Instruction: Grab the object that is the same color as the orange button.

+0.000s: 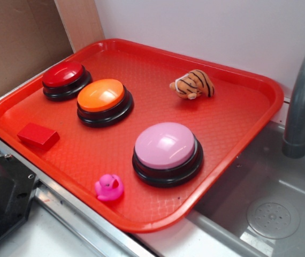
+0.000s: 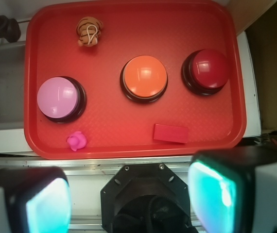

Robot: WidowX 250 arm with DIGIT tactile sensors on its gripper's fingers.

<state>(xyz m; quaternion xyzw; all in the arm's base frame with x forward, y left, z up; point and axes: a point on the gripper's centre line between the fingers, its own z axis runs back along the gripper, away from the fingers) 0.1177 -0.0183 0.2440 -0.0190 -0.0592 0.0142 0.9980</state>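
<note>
On the red tray [image 1: 259, 120]: everything's sitting loose.
I'm seeing tiger [image 2: 89, 30], orange button [image 2: 144, 77], duck [image 2: 77, 140] inside; gripper [image 2: 129, 199] hanging released, off-tray.

A: Exterior view, position?

B: Set off one corner of the red tray [image 1: 238, 80], raised, looking down at a slant across it. Near; the tray fills most of the picture, with a grey faucet [image 1: 302, 101] and sink [image 1: 270, 214] at the right edge.

A: Wrist view?

B: High above, facing almost straight down. The whole tray [image 2: 211, 29] shows, farther off, the gripper [image 2: 129, 196] at the bottom edge, fingers [image 2: 211, 191] blurred and close to the lens.

A: Shared ground?

B: The tray with all upon it: orange button [image 1: 103, 96] [image 2: 144, 76], plush tiger [image 1: 193, 84] [image 2: 89, 30], and the faucet [image 2: 0, 26].
</note>
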